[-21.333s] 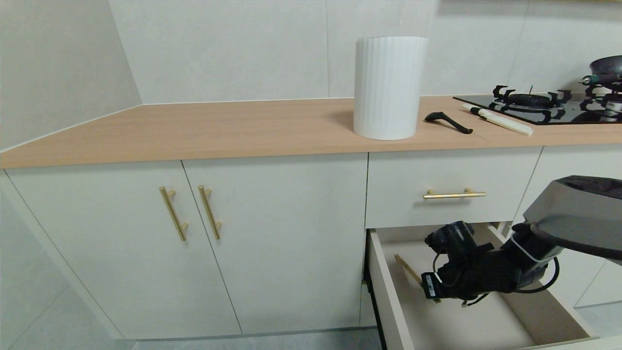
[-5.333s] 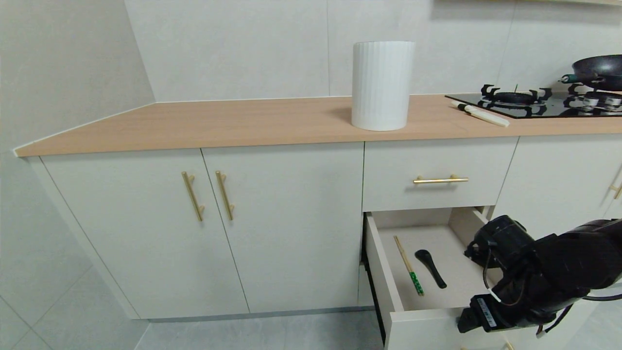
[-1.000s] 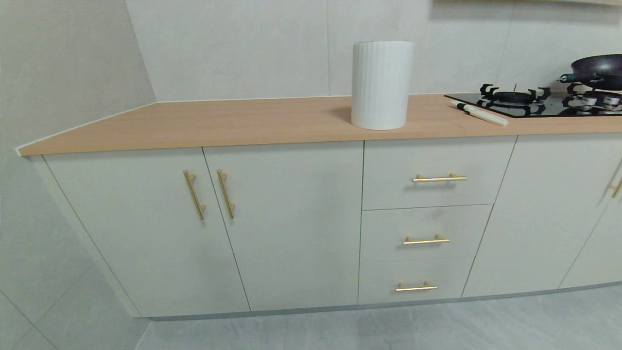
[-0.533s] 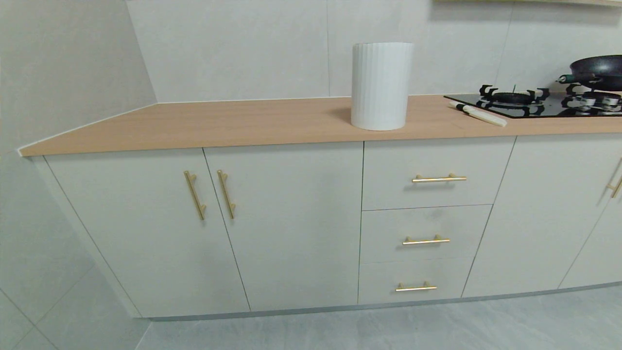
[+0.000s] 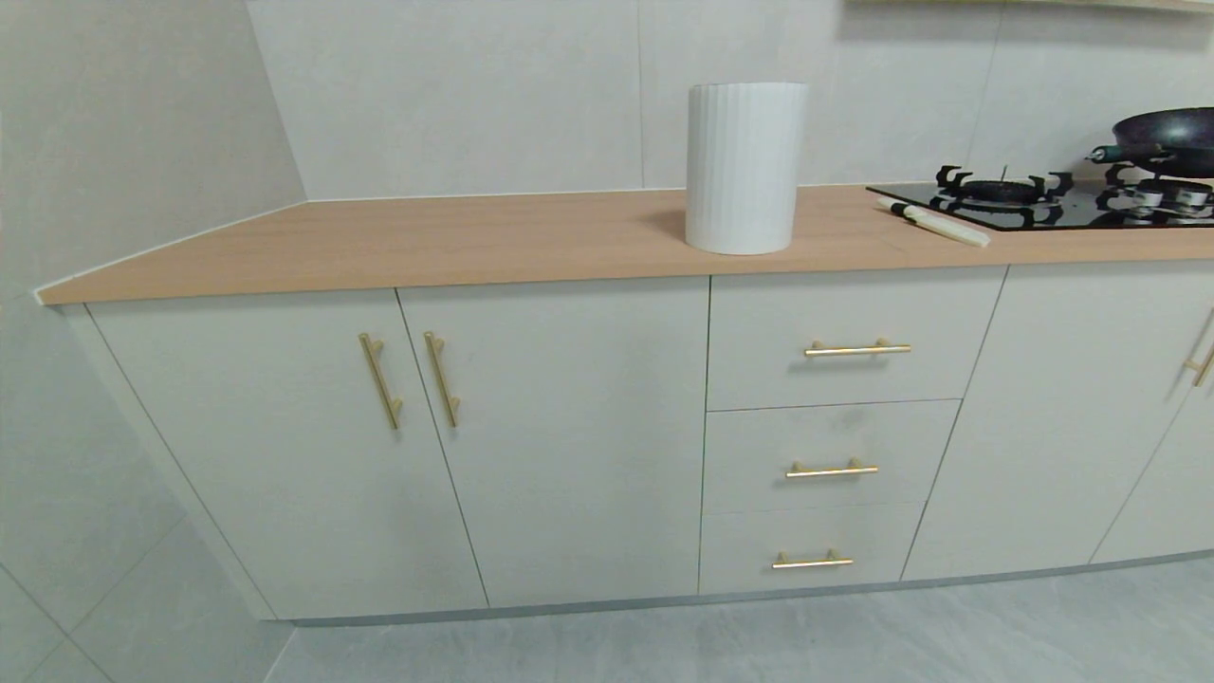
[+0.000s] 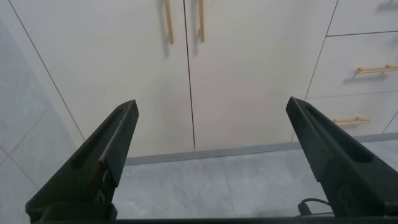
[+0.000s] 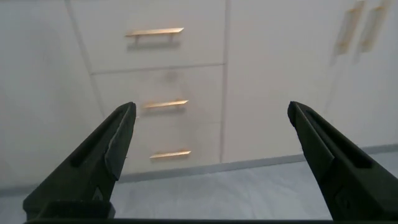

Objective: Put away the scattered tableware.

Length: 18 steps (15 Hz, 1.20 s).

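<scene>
A white knife with a black band (image 5: 934, 223) lies on the wooden counter (image 5: 427, 242), at the near edge of the black stove (image 5: 1043, 204). Below the counter the three drawers stand shut, the middle drawer (image 5: 835, 455) among them, each with a gold handle. My left gripper (image 6: 211, 104) is open with nothing between its fingers, facing the cupboard doors (image 6: 186, 68) low above the floor. My right gripper (image 7: 210, 109) is also open and holds nothing, facing the drawer stack (image 7: 158, 81) from some distance.
A tall white ribbed cylinder (image 5: 744, 166) stands on the counter over the drawers. A dark pan (image 5: 1167, 128) sits on the stove at the right. Two cupboard doors with gold handles (image 5: 410, 379) are to the left. Grey floor (image 5: 664, 645) lies in front.
The middle drawer, open 5.3 s ago with chopsticks and a black spoon inside, is shut now. My right arm has left the head view. Nothing in the head view moved over the last second.
</scene>
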Tool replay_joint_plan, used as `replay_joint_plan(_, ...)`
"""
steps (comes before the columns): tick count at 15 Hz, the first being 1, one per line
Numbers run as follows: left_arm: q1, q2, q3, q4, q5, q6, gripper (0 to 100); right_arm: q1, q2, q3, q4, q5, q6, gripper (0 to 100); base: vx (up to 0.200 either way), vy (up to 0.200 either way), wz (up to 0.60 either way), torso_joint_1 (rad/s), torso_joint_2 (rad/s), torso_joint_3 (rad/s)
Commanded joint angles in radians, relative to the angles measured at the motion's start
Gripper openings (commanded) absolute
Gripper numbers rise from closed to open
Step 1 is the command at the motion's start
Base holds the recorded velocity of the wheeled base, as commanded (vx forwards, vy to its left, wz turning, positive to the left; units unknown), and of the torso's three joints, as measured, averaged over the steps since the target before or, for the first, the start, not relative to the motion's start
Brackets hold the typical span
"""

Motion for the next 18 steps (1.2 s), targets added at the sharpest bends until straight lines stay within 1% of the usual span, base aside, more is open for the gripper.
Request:
replay_joint_plan(1, 0.000, 0.000, 0.000, 0.000, 0.000, 0.000, 100, 0.001, 0.000, 0.022, 0.003, 0.019, 0.004, 100, 0.000, 0.000, 0.00, 0.000, 0.00, 0.000)
replay_joint_plan(2, 0.000, 0.000, 0.000, 0.000, 0.000, 0.000, 100, 0.001, 0.000, 0.022, 0.053, 0.053, 0.003, 100, 0.000, 0.000, 0.00, 0.000, 0.00, 0.000)
replay_joint_plan(3, 0.000, 0.000, 0.000, 0.000, 0.000, 0.000, 100, 0.001, 0.000, 0.022, 0.050, 0.067, 0.003, 100, 0.000, 0.000, 0.00, 0.000, 0.00, 0.000)
replay_joint_plan(5, 0.000, 0.000, 0.000, 0.000, 0.000, 0.000, 100, 0.001, 0.000, 0.022, 0.049, 0.068, 0.001, 100, 0.000, 0.000, 0.00, 0.000, 0.00, 0.000)
replay_joint_plan(6, 0.000, 0.000, 0.000, 0.000, -0.001, 0.006, 100, 0.001, 0.000, 0.022, 0.049, 0.067, 0.003, 100, 0.000, 0.000, 0.00, 0.000, 0.00, 0.000)
replay_joint_plan(7, 0.000, 0.000, 0.000, 0.000, -0.001, 0.000, 100, 0.001, 0.000, 0.022, 0.049, 0.068, -0.003, 100, 0.000, 0.000, 0.00, 0.000, 0.00, 0.000)
replay_joint_plan(12, 0.000, 0.000, 0.000, 0.000, -0.001, 0.000, 100, 0.001, 0.000, 0.022, 0.049, 0.071, -0.002, 100, 0.000, 0.000, 0.00, 0.000, 0.00, 0.000)
replay_joint_plan(18, 0.000, 0.000, 0.000, 0.000, 0.000, -0.006, 100, 0.001, 0.000, 0.022, 0.049, 0.073, 0.000, 100, 0.200, 0.000, 0.00, 0.000, 0.00, 0.002)
